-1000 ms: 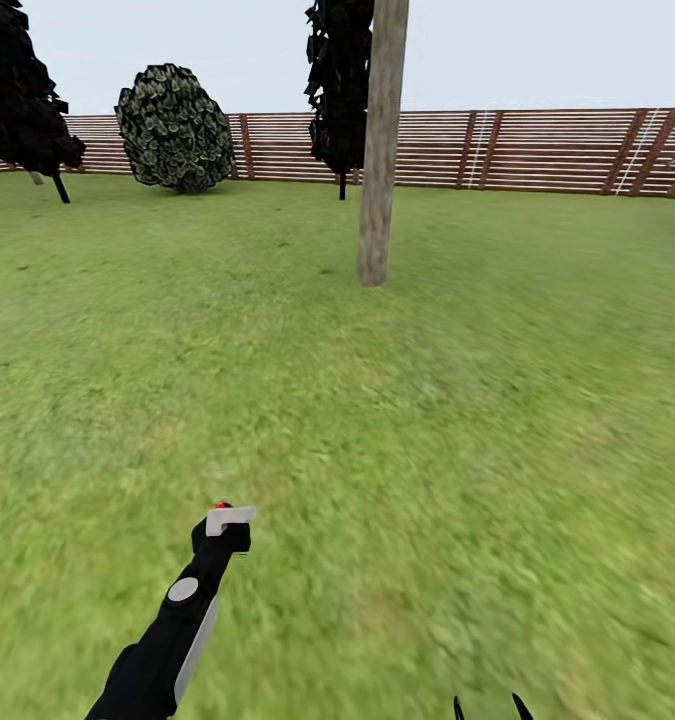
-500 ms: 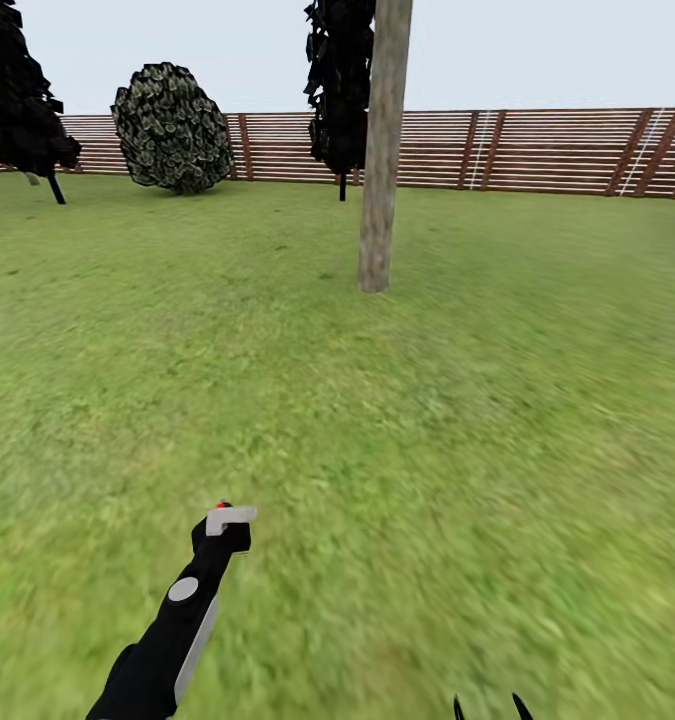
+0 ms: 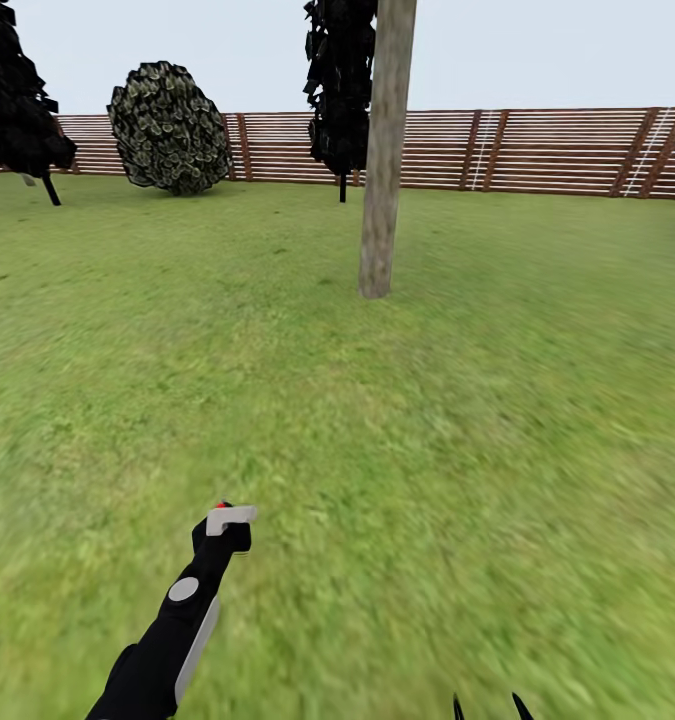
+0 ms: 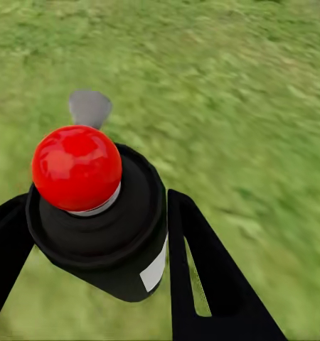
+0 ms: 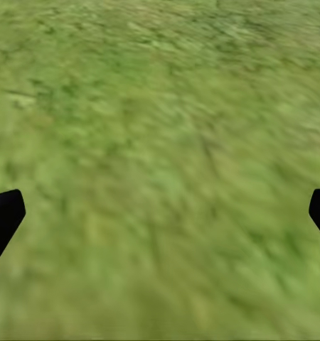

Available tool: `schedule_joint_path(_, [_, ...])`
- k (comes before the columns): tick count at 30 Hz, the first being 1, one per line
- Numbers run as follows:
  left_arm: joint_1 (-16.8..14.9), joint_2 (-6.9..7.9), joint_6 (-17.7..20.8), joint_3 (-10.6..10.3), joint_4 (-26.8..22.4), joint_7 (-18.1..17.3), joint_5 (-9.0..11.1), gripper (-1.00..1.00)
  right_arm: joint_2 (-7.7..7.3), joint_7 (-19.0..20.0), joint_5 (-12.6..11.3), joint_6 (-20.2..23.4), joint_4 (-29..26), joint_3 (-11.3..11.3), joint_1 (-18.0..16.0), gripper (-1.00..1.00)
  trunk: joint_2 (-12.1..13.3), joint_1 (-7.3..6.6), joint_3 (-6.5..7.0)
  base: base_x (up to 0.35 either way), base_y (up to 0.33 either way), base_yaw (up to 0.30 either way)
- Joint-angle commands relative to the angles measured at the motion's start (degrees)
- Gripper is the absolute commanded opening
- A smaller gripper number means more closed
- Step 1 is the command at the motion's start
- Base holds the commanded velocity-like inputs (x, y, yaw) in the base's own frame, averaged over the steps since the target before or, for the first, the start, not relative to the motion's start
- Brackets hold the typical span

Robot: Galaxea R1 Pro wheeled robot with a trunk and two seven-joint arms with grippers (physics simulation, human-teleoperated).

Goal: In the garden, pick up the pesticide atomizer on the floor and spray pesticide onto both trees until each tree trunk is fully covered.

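Observation:
My left gripper (image 3: 223, 533) is shut on the pesticide atomizer (image 3: 229, 520), held low over the grass at the lower left of the head view. The left wrist view shows the atomizer (image 4: 96, 220) as a dark bottle with a red ball top, a white label and a grey nozzle, clamped between the black fingers (image 4: 203, 263). A thick pale tree trunk (image 3: 382, 180) rises from the lawn straight ahead, several arm lengths beyond the atomizer. My right gripper (image 3: 489, 708) pokes in at the bottom edge; in its wrist view the gripper (image 5: 160, 213) is open over bare grass.
A brown slatted fence (image 3: 537, 150) closes the far side of the lawn. A round mottled bush (image 3: 169, 125) stands at the back left. Dark jagged trees on thin stems stand at the far left (image 3: 17, 90) and behind the trunk (image 3: 339, 90). Green grass (image 3: 427, 450) lies between me and the trunk.
The whole view has shifted: the trunk's base sits slightly lower and the bush slightly further left, so the camera has moved closer. Both arms hold the same pose.

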Motion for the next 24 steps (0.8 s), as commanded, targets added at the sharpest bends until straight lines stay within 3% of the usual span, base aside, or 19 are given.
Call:
schedule_joint_path(1, [0.0,0.0,0.0,0.0,0.0,0.0,0.0,-1.0,0.0,0.0,0.0,0.0,0.0,0.0,0.0,1.0,0.0,0.0,0.0,0.338,0.0,0.0])
schedule_joint_path(11, [0.0,-0.01,0.0,0.0,0.1,0.0,0.0,-1.0,0.0,0.0,0.0,0.0,0.0,0.0,0.0,1.0,0.0,0.0,0.0,0.338,0.0,-0.004])
schedule_joint_path(24, [0.0,-0.01,0.0,0.0,-0.2,0.0,-0.1,-1.0,0.0,0.0,-0.1,0.0,0.0,-0.1,0.0,1.0,0.0,0.0,0.0,0.338,0.0,-0.108])
